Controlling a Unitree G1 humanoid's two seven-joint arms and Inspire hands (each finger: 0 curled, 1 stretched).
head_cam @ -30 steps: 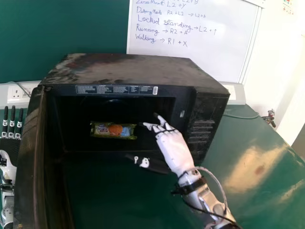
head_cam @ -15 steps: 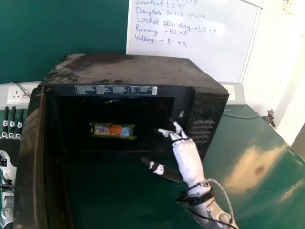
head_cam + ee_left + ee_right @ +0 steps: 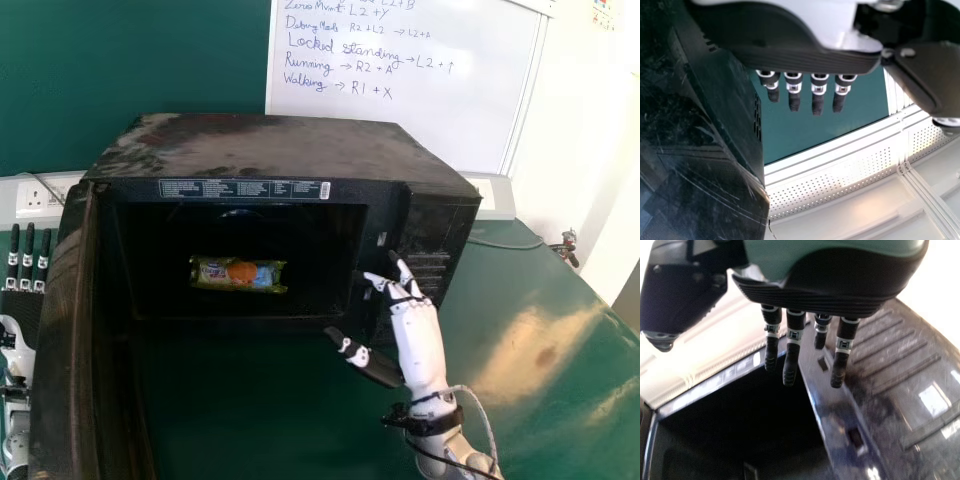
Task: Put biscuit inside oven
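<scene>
The biscuit packet (image 3: 238,274), green with an orange picture, lies inside the cavity of the black oven (image 3: 290,150), whose door (image 3: 65,330) stands open on the left. My right hand (image 3: 417,340) is in front of the oven's right-hand panel, apart from the packet, with fingers extended and nothing held. In the right wrist view that hand (image 3: 830,285) has straight fingers over the oven's front frame. My left hand (image 3: 22,270) stays at the far left, beyond the door; in the left wrist view the same hand (image 3: 790,60) has straight fingers beside the oven's dark side.
Green table surface (image 3: 540,380) extends to the right of the oven and in front of it. A whiteboard (image 3: 400,80) stands behind. A cable (image 3: 505,244) runs along the table's back, and a wall socket (image 3: 38,198) is at the back left.
My right hand has moved right, away from the packet and out from before the oven's opening to its right-hand panel. The packet and my left hand have stayed in place.
</scene>
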